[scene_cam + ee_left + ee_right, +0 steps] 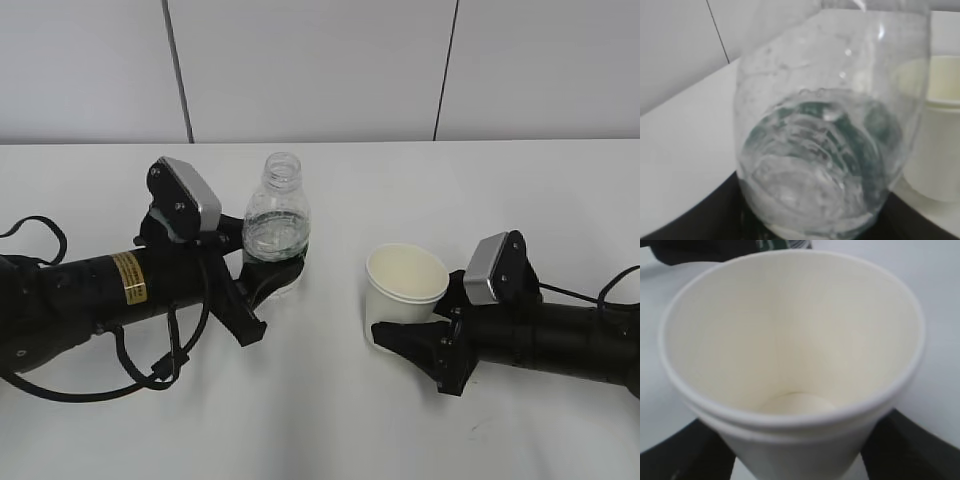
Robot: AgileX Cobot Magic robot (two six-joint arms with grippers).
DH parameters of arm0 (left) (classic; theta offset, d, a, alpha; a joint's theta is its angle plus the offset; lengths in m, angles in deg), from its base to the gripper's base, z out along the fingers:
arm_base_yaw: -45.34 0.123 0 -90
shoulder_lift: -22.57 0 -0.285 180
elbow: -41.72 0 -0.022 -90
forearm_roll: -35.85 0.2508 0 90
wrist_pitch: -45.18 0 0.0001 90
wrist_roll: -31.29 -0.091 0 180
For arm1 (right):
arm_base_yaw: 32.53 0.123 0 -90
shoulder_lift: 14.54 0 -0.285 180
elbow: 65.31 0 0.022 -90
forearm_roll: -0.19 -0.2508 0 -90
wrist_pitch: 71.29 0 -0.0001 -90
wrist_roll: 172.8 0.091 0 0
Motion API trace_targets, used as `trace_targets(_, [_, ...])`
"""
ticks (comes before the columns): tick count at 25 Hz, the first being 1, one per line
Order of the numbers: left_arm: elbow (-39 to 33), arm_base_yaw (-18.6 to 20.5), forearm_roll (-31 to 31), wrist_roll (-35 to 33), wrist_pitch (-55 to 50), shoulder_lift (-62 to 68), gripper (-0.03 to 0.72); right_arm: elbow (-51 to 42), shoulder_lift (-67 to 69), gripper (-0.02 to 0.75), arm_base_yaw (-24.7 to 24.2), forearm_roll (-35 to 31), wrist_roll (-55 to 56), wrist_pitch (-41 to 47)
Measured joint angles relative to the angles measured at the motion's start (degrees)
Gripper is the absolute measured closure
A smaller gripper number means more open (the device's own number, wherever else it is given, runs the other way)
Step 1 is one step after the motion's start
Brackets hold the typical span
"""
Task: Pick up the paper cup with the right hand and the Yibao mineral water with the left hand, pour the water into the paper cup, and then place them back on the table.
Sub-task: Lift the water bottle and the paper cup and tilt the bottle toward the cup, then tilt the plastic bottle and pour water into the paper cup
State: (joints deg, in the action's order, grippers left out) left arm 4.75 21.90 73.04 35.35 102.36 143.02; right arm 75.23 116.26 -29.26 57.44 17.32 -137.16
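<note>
The Yibao mineral water (275, 215), a clear capless bottle with some water in it, is held upright above the table (330, 420). My left gripper (262, 272) is shut on its lower part, hiding most of the green label. In the left wrist view the bottle (830, 125) fills the frame, with a black finger against it at each bottom corner. The paper cup (405, 285) stands on the table right of the bottle. My right gripper (420, 322) is shut on its lower wall. In the right wrist view the cup (790, 340) looks empty, with fingers (687, 452) on both sides.
A grey panelled wall (320, 70) runs behind the table's far edge. Black cables (30, 235) trail from both arms at the left and right edges. The paper cup (935, 125) shows just right of the bottle in the left wrist view.
</note>
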Motion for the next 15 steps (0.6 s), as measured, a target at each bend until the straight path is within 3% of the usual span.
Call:
trace_targets(6, [0.0,0.0,-3.9,-10.1,-0.7,-1.0,0.306,4.0,0.0,0.211,0.4,9.0,7.5,0.0])
trace_targets(15, [0.0,0.0,-9.0,-29.6,-0.8,-1.0,0.307,7.3,0.0,0.214,6.3,12.3,8.2,0.0])
